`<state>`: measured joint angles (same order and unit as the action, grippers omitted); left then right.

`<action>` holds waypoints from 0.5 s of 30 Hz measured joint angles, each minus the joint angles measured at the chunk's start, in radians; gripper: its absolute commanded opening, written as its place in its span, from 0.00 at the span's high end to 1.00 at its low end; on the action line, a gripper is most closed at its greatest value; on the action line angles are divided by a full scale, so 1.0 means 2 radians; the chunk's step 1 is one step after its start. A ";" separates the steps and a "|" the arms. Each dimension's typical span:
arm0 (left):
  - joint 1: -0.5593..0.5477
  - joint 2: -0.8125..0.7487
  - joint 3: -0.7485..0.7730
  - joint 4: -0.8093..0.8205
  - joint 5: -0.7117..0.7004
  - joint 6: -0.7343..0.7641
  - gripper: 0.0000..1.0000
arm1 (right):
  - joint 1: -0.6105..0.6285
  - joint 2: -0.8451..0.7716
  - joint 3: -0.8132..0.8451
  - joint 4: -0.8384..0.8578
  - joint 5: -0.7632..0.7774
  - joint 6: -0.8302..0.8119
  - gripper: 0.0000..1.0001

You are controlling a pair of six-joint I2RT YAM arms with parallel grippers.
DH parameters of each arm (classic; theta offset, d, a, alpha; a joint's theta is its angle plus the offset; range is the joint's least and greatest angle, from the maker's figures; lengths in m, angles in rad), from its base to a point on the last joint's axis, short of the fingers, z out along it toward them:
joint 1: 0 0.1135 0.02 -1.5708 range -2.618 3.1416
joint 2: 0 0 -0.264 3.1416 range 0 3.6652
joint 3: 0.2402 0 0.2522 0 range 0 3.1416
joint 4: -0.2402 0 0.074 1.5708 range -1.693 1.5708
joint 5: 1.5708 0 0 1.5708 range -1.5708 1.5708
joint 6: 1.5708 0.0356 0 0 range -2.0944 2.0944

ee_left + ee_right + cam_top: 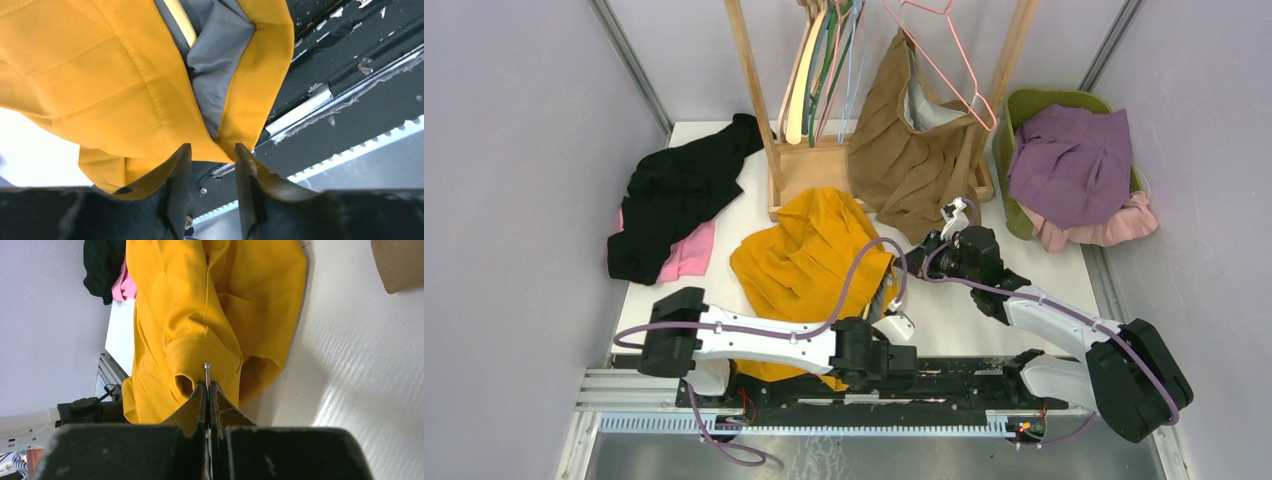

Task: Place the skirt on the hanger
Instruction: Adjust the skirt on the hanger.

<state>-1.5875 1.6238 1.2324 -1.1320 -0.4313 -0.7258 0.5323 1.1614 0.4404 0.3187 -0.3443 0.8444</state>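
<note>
The yellow skirt (809, 255) lies crumpled on the white table, its grey lining (215, 55) showing at an opening. A pale wooden bar of the hanger (183, 22) runs inside that opening. My right gripper (207, 385) is at the skirt's right edge (911, 262) and shut on the hanger's thin metal hook (206, 369), which sticks out of the yellow waistband (200, 347). My left gripper (212, 150) hovers at the skirt's near right corner (882, 305). Its jaws stand apart, and the fabric's corner sits just at the fingertips with nothing between them.
A wooden rack (809, 165) at the back holds several hangers (824, 60) and a brown garment (904, 150) on a pink wire hanger. A green basket (1044, 97) with purple clothes stands at the right. Black and pink clothes (674, 200) lie at the left. The metal rail (320, 100) runs along the near edge.
</note>
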 measured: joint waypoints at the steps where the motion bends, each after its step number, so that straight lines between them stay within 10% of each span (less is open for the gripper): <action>1: 0.000 -0.008 -0.005 0.001 0.004 0.000 0.34 | 0.000 0.000 0.000 0.001 0.000 0.000 0.99; 15: 0.000 -0.002 -0.074 0.046 0.012 -0.008 0.30 | -0.003 0.008 -0.006 0.022 -0.007 0.008 0.99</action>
<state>-1.5871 1.6196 1.0843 -1.0393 -0.4080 -0.7410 0.5270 1.1778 0.4286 0.3622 -0.3576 0.8597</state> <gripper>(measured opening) 0.769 0.021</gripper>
